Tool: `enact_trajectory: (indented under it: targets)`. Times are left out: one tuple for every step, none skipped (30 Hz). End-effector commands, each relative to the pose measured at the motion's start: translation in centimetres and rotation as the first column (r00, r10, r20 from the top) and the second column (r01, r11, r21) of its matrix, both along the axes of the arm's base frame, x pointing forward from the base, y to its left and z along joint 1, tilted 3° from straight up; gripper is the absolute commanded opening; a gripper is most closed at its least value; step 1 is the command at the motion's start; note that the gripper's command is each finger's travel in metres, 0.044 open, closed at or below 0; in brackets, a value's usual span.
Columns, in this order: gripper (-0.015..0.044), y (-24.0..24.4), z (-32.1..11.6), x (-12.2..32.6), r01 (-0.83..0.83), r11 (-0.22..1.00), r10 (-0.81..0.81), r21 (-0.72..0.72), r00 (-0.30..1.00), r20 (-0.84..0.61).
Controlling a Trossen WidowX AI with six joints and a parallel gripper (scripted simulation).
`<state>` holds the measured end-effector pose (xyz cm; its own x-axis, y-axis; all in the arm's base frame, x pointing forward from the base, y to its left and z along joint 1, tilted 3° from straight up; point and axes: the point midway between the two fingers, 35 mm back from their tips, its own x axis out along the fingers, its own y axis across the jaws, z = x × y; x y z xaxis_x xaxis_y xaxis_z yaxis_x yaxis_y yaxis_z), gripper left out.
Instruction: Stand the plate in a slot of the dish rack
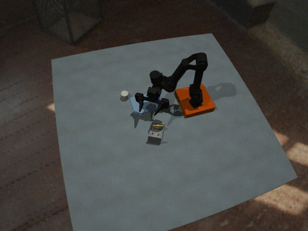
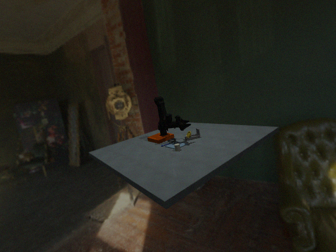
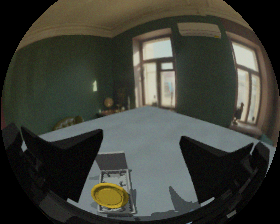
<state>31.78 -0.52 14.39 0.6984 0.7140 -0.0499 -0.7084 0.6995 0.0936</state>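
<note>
The yellow plate (image 1: 158, 126) (image 2: 189, 134) (image 3: 110, 195) stands upright in the dish rack (image 1: 155, 133) (image 2: 195, 137) (image 3: 131, 192), at the rack's end nearest the arm. Its lower edge between the rails is too small to make out. The rack is grey, with a raised wall at its far end. My gripper (image 1: 148, 113) (image 2: 189, 124) (image 3: 143, 138) is open and empty. It is up above the table, back from the plate and apart from it. In the wrist view the plate and rack show low, left of the middle, near the left finger.
A light blue mat (image 1: 136, 109) (image 2: 169, 146) lies on the table beside the rack, partly under the arm in the top view. A small white cylinder (image 1: 124, 94) (image 2: 177, 146) stands by the mat. The arm's orange base (image 1: 200, 112) (image 2: 155, 139) is on the other side.
</note>
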Motion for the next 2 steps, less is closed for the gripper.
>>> enact_trajectory:
  targets:
    - [0.04,-1.03,0.42,1.71,0.067,0.998,-0.066,0.003,0.996,-0.056]
    - [0.04,-1.34,0.46,2.16,0.088,0.996,-0.087,0.005,0.993,-0.078]
